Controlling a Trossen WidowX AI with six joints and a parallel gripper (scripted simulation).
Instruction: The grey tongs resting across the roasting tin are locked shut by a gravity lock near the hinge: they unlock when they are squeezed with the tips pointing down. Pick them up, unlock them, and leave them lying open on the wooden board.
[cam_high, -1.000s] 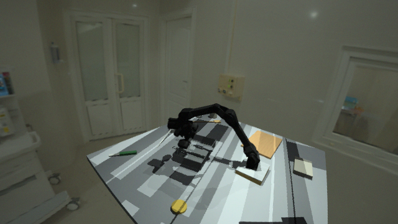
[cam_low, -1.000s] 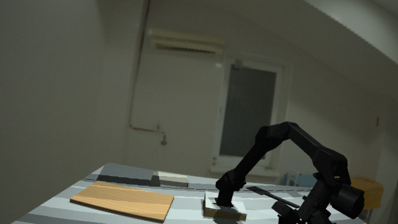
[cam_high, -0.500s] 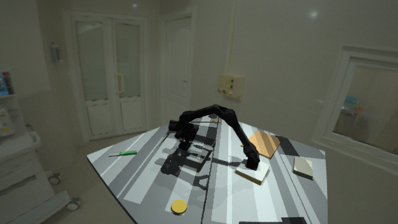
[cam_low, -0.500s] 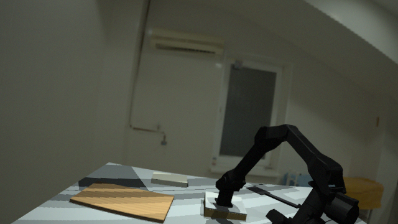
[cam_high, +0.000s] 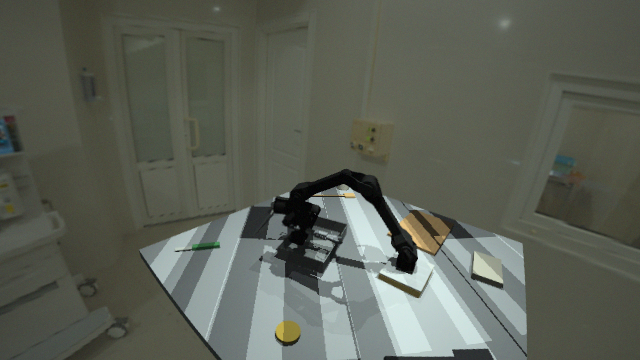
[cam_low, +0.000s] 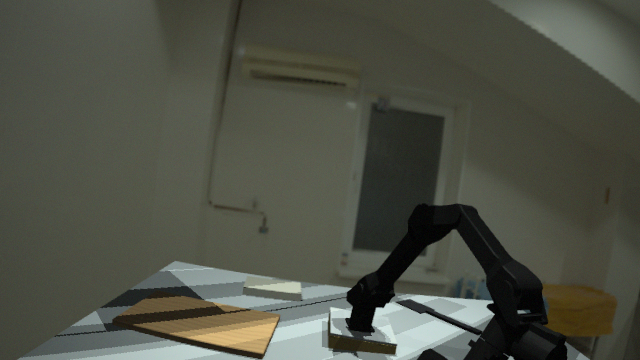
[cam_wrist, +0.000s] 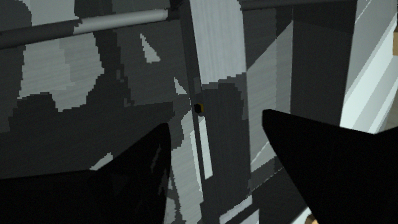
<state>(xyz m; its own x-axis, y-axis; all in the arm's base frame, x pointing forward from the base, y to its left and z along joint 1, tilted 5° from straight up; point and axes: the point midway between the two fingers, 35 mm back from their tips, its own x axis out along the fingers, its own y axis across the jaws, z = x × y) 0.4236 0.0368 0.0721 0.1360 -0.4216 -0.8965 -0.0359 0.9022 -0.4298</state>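
Note:
My gripper (cam_high: 298, 237) (cam_wrist: 216, 124) is open, low over the roasting tin (cam_high: 303, 265), tips down. In the wrist view the grey tongs (cam_wrist: 220, 45) run as a long bar from the top edge down between the two fingertips; neither finger visibly grips them. A small dark and yellow spot shows on their left edge. How far the fingertips stand above the tongs is unclear. In the top view the tongs are mostly hidden by the arm and shadow. The wooden board (cam_high: 435, 239) (cam_low: 225, 330) lies flat on the other side of the arm's base, with nothing on it.
The arm's base stands on a pale block (cam_high: 417, 288) (cam_low: 362, 344). A cream block (cam_high: 487, 267) (cam_low: 272, 287) lies beyond the board. A green-handled tool (cam_high: 206, 245), a yellow disc (cam_high: 288, 331) and an orange-ended stick (cam_high: 348, 195) lie on the table. A dark long-handled tool (cam_low: 416, 306) lies behind the base.

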